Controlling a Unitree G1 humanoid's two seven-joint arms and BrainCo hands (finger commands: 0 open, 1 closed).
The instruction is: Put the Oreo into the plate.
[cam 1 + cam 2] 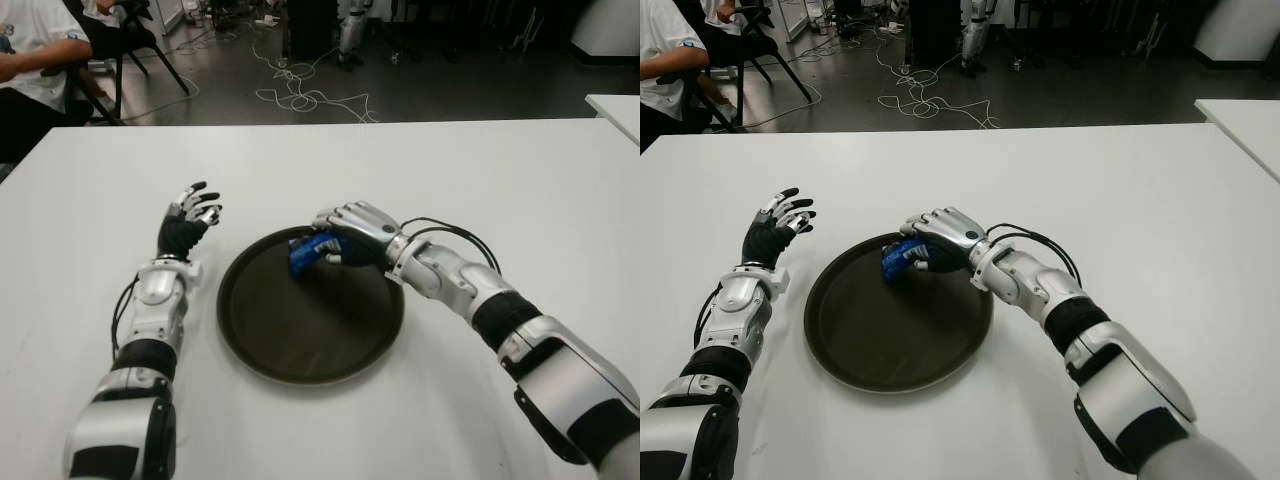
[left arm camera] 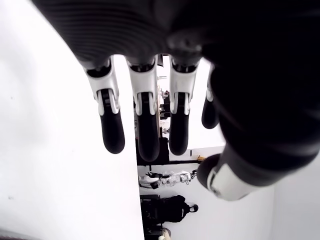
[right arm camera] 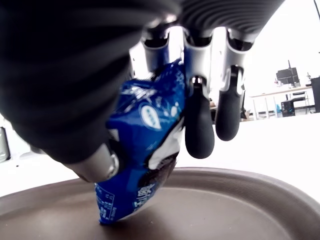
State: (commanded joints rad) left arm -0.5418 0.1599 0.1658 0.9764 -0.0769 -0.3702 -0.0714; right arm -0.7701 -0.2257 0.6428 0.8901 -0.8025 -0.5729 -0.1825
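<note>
over the far part of the round dark brown plate (image 1: 300,345), the right hand (image 1: 352,236) has its fingers (image 3: 199,127) clenched around the blue oreo packet (image 1: 306,251), thumb on one side and the other fingers on the opposite side. in the right wrist view the packet (image 3: 142,155) hangs out of the grasp with its long axis steeply tilted, its lower end pointing down at the plate's floor (image 3: 225,210) and very close to it; whether it touches cannot be told. in the eye views the packet juts from the hand toward the robot's left, inside the plate's rim near the far edge.

nothing lies between the packet and the plate floor, and the plate holds nothing else. the plate sits on the plain white desk (image 1: 480,180), with the right forearm crossing over its right rim.

the left hand (image 1: 186,224) shows to the left of the plate, apart from it, fingers (image 2: 113,130) released and spread, holding nothing.

beyond the desk's far edge is a dark floor with loose white cables (image 1: 300,95). at the far left a person in a white shirt (image 1: 35,50) sits by a black chair (image 1: 120,45). the corner of another white desk (image 1: 615,110) shows at the far right.
</note>
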